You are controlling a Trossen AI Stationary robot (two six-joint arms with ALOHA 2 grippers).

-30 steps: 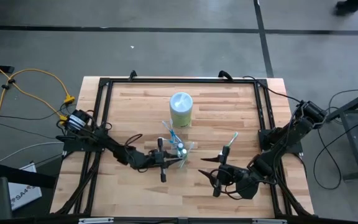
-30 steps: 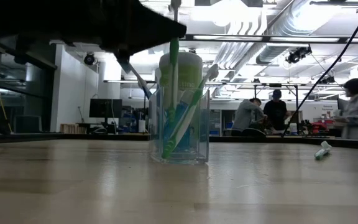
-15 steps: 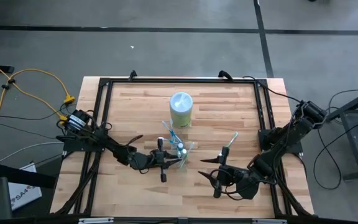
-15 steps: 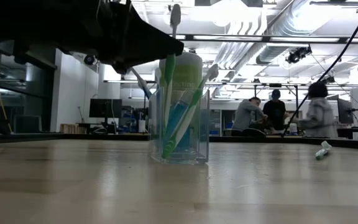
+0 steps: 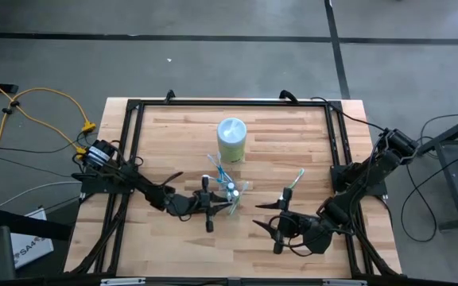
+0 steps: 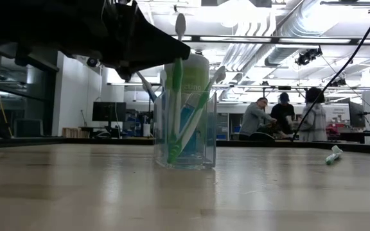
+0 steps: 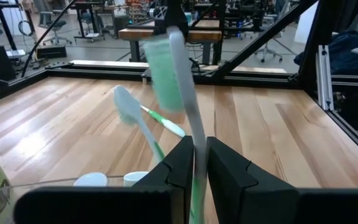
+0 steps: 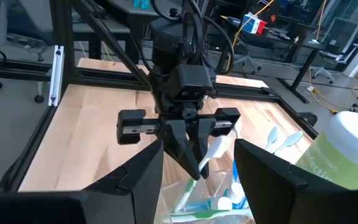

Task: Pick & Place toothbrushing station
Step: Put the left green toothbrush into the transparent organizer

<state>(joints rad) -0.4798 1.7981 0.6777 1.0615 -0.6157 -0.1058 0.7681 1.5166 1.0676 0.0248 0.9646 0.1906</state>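
Note:
A small clear tumbler (image 6: 185, 144) stands on the wooden table (image 5: 173, 143) near its middle (image 5: 231, 194). Several blue-and-white and green-and-white toothbrushes lean in it, beside two white-capped toothpaste tubes (image 7: 92, 180). One green-and-white toothbrush (image 6: 177, 77) stands nearly upright in it, head up. My left gripper (image 7: 199, 163) reaches level from the table's left, its fingers close on either side of that brush's handle, just above the rim. My right gripper (image 5: 267, 222) hovers open to the tumbler's right and nearer, holding nothing. Another green toothbrush (image 5: 295, 181) lies flat on the table. My left gripper has the upright toothbrush's handle (image 7: 197, 146) between its two fingers, which come level from the table's left and lie across it. The gap is barely wider than the handle, and I cannot tell whether the fingers touch it. The brush's lower end is inside the tumbler.
A pale green canister with a white lid (image 5: 231, 140) stands just beyond the tumbler. A black frame (image 5: 133, 107) rings the table. People stand in the room behind (image 6: 262, 119). Bare wood lies at the far left and far right.
The upright green-and-white toothbrush has sunk lower into the tumbler and now stands straighter. My left gripper has tipped its fingertips slightly downward while staying in place. My right gripper has kept still.

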